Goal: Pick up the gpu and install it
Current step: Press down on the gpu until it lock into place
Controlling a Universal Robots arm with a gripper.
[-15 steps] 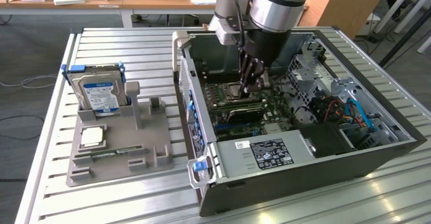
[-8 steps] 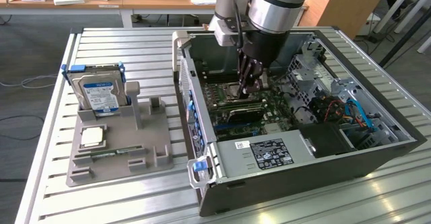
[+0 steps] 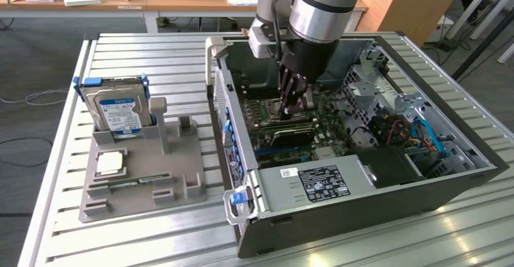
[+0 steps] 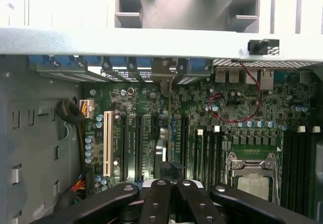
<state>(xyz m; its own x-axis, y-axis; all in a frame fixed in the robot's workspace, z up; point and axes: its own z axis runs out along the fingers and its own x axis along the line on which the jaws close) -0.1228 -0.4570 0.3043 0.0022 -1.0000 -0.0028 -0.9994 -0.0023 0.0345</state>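
A slatted metal table [image 3: 72, 68] carries an open computer case [image 3: 449, 183] lying on its side, motherboard [image 3: 277, 113] facing up. Beside it, toward the exterior view's left, a grey holder [image 3: 136, 177] has a hard drive [image 3: 119, 110] standing in it. The arm reaches straight down into the case. The gpu [image 3: 291, 136] is inside, standing on edge over the expansion slots, directly beneath the pincer [image 3: 292, 110]. Its long axis runs across the board, from the case's rear wall on the exterior view's left toward the middle. In the wrist view it appears edge-on as a thin line leading away from the fingertips [image 4: 159, 186] to the rear wall, so its bracket end seems to point at that wall. The pincer is fully closed, fingers drawn together in line with the card's top edge. They do not pinch that edge, but I cannot tell whether they sit on it, nor whether the card is fully seated in its slot.
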